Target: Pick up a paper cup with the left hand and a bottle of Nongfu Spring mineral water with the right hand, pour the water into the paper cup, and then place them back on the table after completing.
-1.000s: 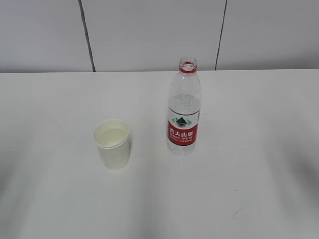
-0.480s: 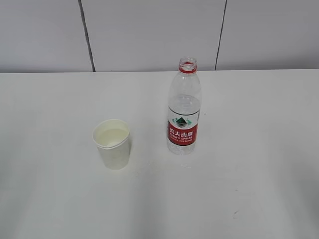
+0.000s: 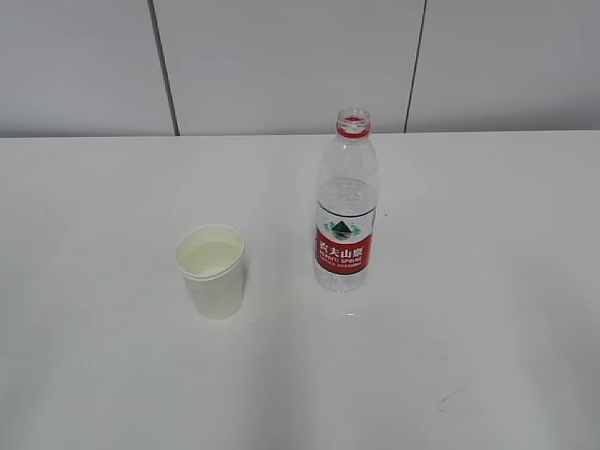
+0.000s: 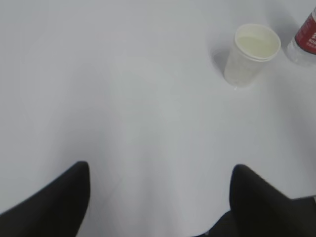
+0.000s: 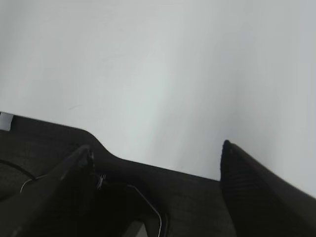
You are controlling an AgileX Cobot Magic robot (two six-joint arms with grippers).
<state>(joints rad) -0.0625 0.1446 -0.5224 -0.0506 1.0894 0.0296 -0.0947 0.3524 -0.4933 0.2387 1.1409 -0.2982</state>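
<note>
A white paper cup (image 3: 212, 271) holding pale liquid stands upright on the white table (image 3: 450, 356). To its right stands an uncapped clear bottle (image 3: 346, 204) with a red label, partly filled. Neither gripper shows in the exterior view. In the left wrist view the cup (image 4: 249, 54) is far ahead at upper right, with the bottle's base (image 4: 306, 39) at the edge. My left gripper (image 4: 160, 170) is open and empty over bare table. My right gripper (image 5: 157, 150) is open and empty; its view shows only table and a dark edge.
A grey panelled wall (image 3: 281, 66) runs behind the table's far edge. In the right wrist view a black surface with thin cables (image 5: 148, 197) fills the bottom below the white tabletop.
Cup and bottle have not moved. The soft shadows at the table's front left and right have faded.
</note>
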